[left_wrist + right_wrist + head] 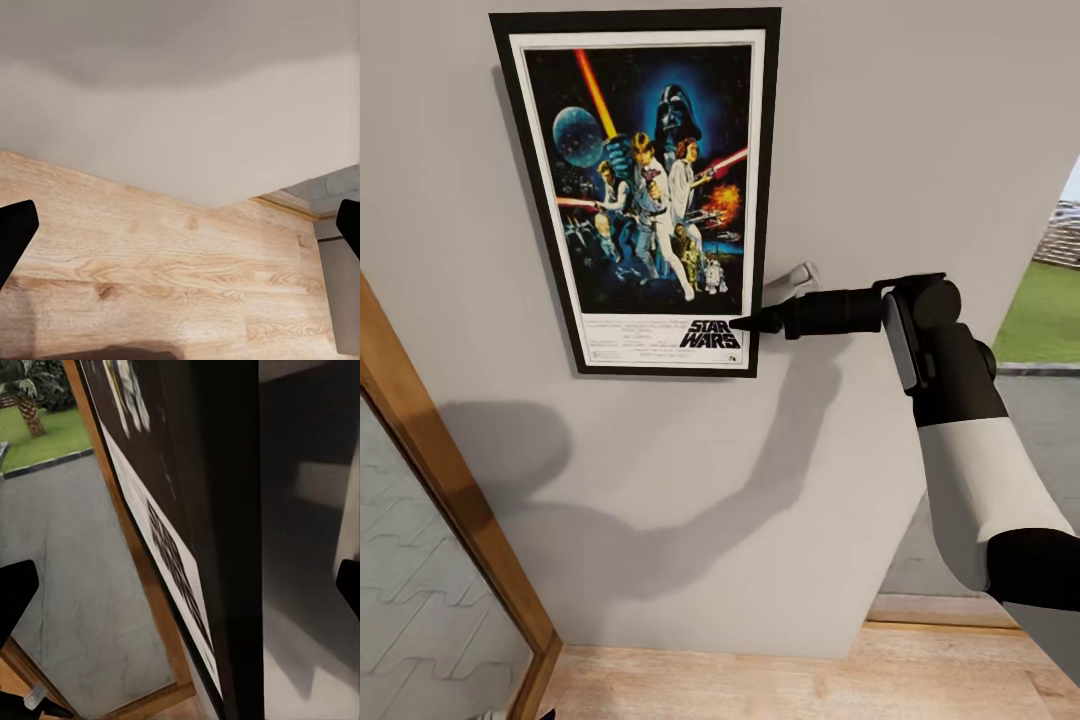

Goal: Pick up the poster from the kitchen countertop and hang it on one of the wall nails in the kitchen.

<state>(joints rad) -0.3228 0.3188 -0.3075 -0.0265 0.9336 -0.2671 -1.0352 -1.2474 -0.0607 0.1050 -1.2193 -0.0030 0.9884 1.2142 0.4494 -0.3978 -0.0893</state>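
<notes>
**Poster against the wall, right tool at its lower right edge**

Setting: plain pale grey wall (920,130), wood floor (760,680) below, a wood-framed glass door (450,520) at the left, a doorway onto grass at the right edge.

Poster (645,185): upright and flat against the wall, slightly tilted, well above the floor. A pale wall nail is visible by the right tool, but I cannot tell whether the poster hangs on one or is only pressed in place.

Right tool (755,310): at the poster's lower right corner, one dark finger over the front beside the title, the other dark finger behind the frame edge. In the right wrist view the frame edge (225,547) runs between the fingertips, which stand wide apart; grip contact cannot be confirmed.

Left tool (180,232): low, facing floor and wall base, fingers spread wide, holding nothing.

Judgement: the step in hand is seating and release. To do it well:
- let the poster settle downward before letting go;
- widen the fingers slowly;
- withdraw sideways along the wall, away from the frame, without pulling the corner outward.

Risk: a corner hold lets the frame swing or slip.
</notes>
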